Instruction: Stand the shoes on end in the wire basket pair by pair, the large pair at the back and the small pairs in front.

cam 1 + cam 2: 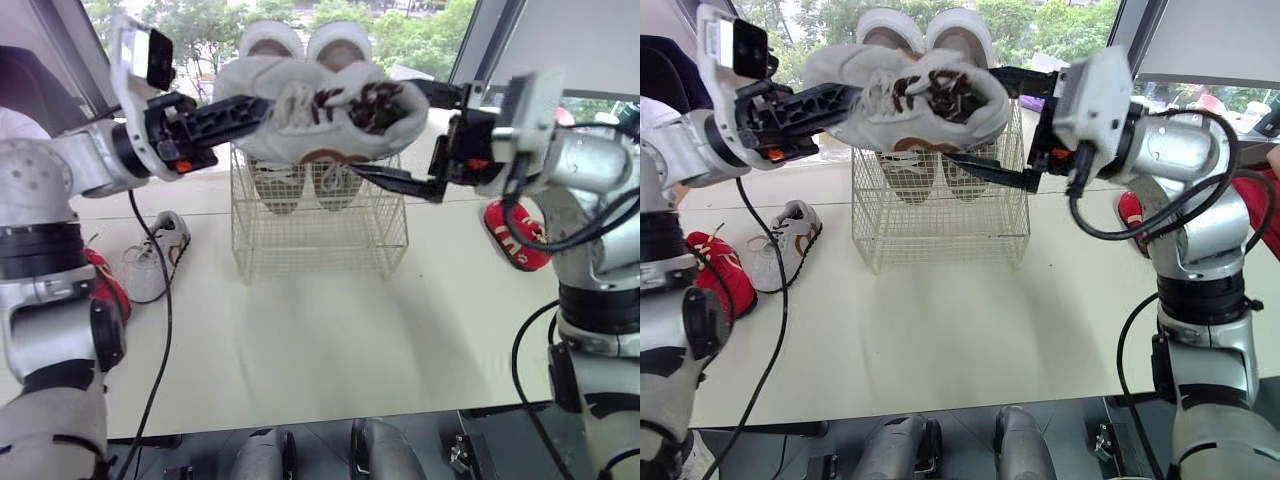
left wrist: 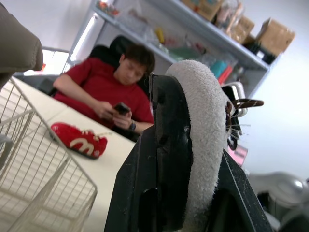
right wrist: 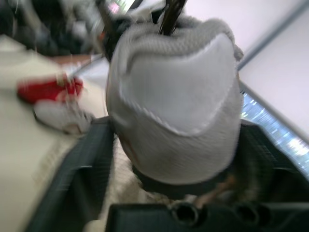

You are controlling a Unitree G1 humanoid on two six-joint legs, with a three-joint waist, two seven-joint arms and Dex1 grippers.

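The left gripper (image 1: 245, 108) pinches the collar of a white shoe (image 1: 320, 125). The right gripper (image 1: 390, 130), fingers spread wide, clamps its other end. The shoe is held above the wire basket (image 1: 320, 240) near the table's (image 1: 330, 340) far edge, with a white pair (image 1: 305, 45) standing inside.

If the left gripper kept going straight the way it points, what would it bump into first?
The white shoe it grips; past that, probably the right gripper, though depth is unclear.

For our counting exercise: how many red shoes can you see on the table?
2. One red shoe lies left on the table, beside a white shoe; the other red shoe lies near its right edge. Others may be hidden.
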